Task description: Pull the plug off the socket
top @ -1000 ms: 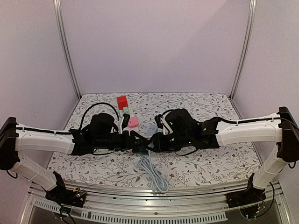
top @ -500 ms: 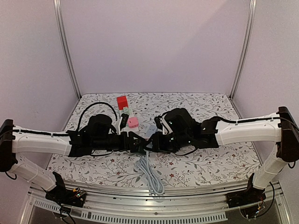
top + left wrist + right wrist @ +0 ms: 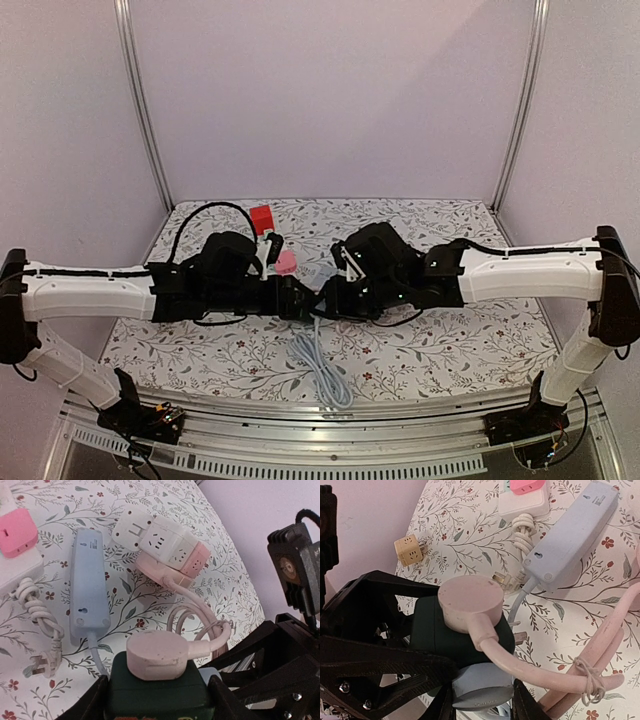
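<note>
Above mid-bench [image 3: 450, 345], the two arms meet nose to nose, with the work held off the surface.

Left tool [image 3: 157, 702]: closed partway on the dark green socket block [image 3: 160, 682], one finger on each flank.

Right tool [image 3: 482, 702]: closed partway on a grey-blue plug [image 3: 480, 690] butted against the block. I read it as the plug to pull, though its pins are hidden.

A round pink plug [image 3: 470, 602] sits flush on the block's upper face with no tool on it. Its pink cord [image 3: 545, 675] runs off past the right tool.

Step in hand, as I judge it: the separation itself, not yet done, since no gap shows between the grey-blue plug and the block.

To do it well:
- Draw the two tools apart in one straight line along the pins, with no rocking or twisting.
- Let the left tool act only as an anchor.
- Hold firmly; the smooth plastic may slip.
- Mind the pink cord and the grey cable [image 3: 320, 370] looped on the bench beneath — either could snag.

Position: the plug lies between the right tool's fingers and touches the block. The block sits between the left tool's fingers, and the two tools are almost touching.
</note>
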Controlling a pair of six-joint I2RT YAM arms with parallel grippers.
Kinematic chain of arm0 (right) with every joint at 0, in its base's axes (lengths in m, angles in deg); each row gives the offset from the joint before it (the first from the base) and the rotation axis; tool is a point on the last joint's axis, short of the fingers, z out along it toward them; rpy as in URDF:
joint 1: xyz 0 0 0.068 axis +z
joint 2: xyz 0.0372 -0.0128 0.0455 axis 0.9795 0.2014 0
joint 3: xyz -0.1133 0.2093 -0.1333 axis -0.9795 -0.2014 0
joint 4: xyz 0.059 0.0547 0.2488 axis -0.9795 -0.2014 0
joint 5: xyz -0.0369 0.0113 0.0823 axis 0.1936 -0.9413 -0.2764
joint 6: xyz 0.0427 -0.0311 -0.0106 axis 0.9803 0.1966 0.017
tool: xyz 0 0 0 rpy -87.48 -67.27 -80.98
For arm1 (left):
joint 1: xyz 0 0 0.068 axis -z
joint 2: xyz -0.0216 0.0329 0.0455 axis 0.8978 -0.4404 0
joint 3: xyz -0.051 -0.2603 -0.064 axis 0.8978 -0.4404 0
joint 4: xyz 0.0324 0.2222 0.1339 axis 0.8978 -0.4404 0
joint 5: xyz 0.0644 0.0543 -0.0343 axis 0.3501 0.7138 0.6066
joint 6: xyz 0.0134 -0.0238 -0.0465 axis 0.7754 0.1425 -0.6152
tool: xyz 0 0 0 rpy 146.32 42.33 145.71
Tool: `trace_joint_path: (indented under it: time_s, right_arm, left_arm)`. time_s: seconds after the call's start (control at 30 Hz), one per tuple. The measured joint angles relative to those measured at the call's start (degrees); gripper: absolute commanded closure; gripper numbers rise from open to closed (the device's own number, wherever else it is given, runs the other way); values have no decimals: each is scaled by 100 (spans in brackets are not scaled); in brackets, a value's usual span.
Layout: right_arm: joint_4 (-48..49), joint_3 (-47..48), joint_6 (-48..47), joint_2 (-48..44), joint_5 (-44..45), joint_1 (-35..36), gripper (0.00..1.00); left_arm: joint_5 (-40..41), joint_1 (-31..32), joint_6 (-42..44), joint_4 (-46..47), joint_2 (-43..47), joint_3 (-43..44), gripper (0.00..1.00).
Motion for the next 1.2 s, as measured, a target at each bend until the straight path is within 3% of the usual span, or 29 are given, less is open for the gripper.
trace_joint_path:
  time_s: [0.3,0.87,1.2]
  right_arm:
    - [-31,-24,33,129,15,2,100]
    - [1602,-839,-37,129,-481,2,100]
    - [1847,-846,-136,131,-623,-2,100]
  left_arm:
    - [136,63,-31,-155,-149,57,73]
    - [-538,-260,-876,778,400,-1003,73]
    - [-575,-337,-883,715,682,-1132,74]
